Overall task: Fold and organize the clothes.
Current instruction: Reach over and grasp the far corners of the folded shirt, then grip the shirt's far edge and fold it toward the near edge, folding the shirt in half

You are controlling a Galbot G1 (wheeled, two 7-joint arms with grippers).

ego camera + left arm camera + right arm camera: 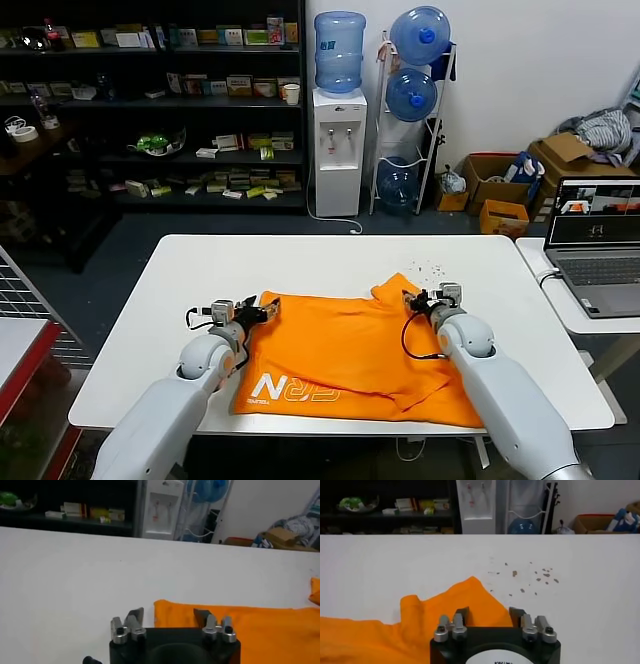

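The orange T-shirt (340,345) lies spread on the white table (200,270), with white lettering (295,388) near its front edge and a sleeve folded up at its far right. My left gripper (266,308) is open at the shirt's far left corner. In the left wrist view the open gripper (169,614) straddles the edge of the shirt (260,630). My right gripper (414,300) is open at the raised sleeve. In the right wrist view the gripper (489,612) hangs over the pointed fold of the shirt (430,615).
Small brown specks (432,268) lie on the table beyond the right gripper. A laptop (595,235) sits on a side table at the right. A water dispenser (338,150), shelves and cardboard boxes (495,180) stand behind. A wire rack (20,290) is at the left.
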